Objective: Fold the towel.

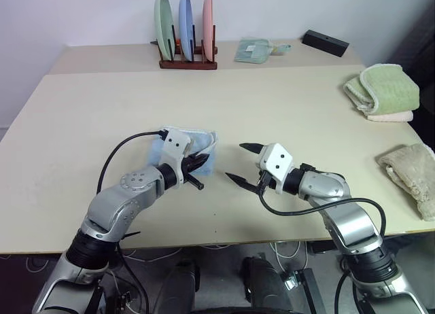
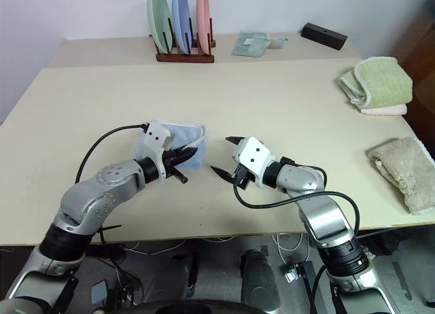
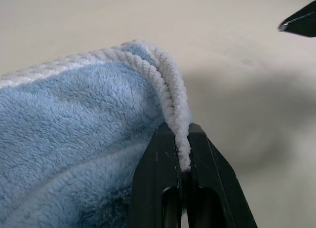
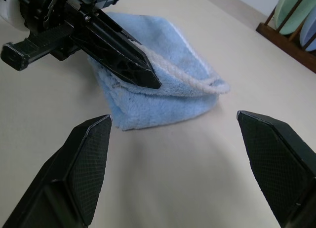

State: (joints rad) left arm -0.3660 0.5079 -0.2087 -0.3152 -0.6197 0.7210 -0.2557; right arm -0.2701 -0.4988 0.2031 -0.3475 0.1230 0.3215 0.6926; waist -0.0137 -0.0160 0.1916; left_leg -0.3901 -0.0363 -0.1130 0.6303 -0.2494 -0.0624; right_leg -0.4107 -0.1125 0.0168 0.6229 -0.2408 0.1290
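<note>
The towel is a light blue terry cloth lying bunched and partly folded over on the table, a little left of centre. My left gripper is shut on its pale whitish stitched edge, holding that edge just above the rest of the cloth. The wrist view shows the corded edge pinched between the two black fingers. My right gripper hovers to the right of the towel, open, with nothing between its fingers. From the right wrist I look at the towel and the left gripper clamped on the edge.
A wooden rack with three plates stands at the back. Beside it lie a small see-through green dustpan-like thing and a black box. A thick green towel and a beige towel lie along the right edge.
</note>
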